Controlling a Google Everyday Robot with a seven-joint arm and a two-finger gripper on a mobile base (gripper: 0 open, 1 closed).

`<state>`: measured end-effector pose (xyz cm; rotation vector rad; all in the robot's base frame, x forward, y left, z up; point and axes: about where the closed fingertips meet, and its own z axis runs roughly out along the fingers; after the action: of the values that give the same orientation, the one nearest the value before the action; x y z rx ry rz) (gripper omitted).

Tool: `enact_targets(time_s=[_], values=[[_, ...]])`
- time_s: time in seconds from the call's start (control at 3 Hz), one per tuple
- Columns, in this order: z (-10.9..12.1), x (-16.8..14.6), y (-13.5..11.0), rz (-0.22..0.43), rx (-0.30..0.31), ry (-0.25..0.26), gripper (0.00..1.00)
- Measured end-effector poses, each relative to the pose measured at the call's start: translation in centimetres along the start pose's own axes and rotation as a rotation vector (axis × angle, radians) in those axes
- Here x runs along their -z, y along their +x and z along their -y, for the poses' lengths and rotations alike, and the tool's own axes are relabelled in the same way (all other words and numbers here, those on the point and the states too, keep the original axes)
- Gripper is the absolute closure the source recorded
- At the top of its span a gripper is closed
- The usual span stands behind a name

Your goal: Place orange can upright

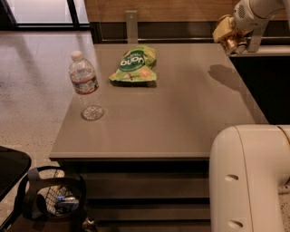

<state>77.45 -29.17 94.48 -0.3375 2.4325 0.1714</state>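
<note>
Orange can (237, 44) hangs in the air at the far right corner of a grey table (181, 118), gripped by the robot's gripper (230, 38), whose tan fingers (223, 28) are closed around its brownish body. The can is clear of the tabletop and tilted rather than upright, with one shiny silver end turned down and toward the camera. A soft dark shadow (224, 72) falls on the table surface just below it, near the right edge. The white arm (253, 10) reaches in from the upper right corner of the view, while a large rounded white part of the robot (249, 181) fills the lower right foreground in front of the table. Well apart from the can, on the left side of the table, a clear water bottle (84, 86) with a white cap stands upright close to the left edge. A green snack bag (133, 65) lies flat toward the back of the table, between the bottle and the can. A grey post (131, 25) rises behind the table's far edge, and a black wire basket (56, 199) sits on the floor at the lower left
</note>
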Motion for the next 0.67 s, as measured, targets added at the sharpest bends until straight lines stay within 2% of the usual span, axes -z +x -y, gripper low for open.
enact_targets(time_s=[0.33,0.67], values=[[0.26,-2.72,3.73,0.019,-0.042,-0.056,1.0],[0.29,-2.82,3.81,0.013,-0.044,-0.05,1.0]])
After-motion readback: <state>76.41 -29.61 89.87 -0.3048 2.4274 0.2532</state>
